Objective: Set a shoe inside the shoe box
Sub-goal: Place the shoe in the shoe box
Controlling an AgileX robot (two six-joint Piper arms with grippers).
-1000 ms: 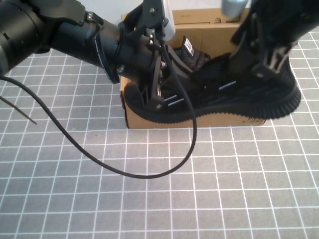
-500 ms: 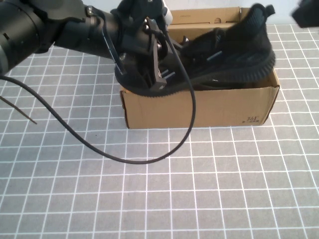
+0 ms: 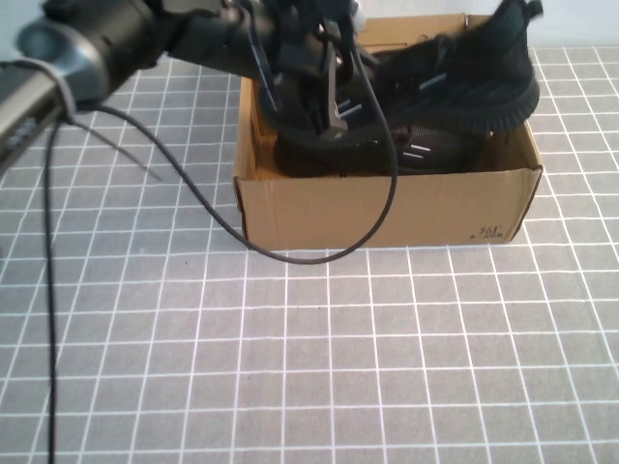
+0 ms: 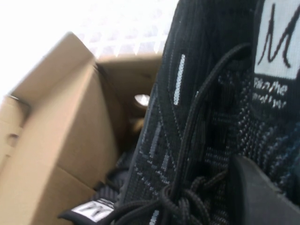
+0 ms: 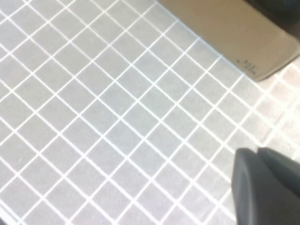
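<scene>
The grey gridded table fills most of the high view, and the shoe box stands on its far half, long side running left to right, open top up, with small dark print near its front right corner.

The left arm reaches in from the upper left, a black cable looping from it down across the box's front wall.

The shoe is held above the box with its long axis roughly along the box's length. Its right end is tilted up, above the right rim, while its left end is held in the air above the box. Which end is toe and which is heel is hard to say from the high view. A second dark shoe with pale dashes appears to lie lower in the box beneath it.

The left gripper sits over the left part of the box, its fingers closed on the shoe's left end; the wrist view shows knit, laces and a white tongue tab pressed close against it.

The right gripper is out of the high view; its wrist view shows it well off the table with its fingers pressed together, holding nothing.
</scene>
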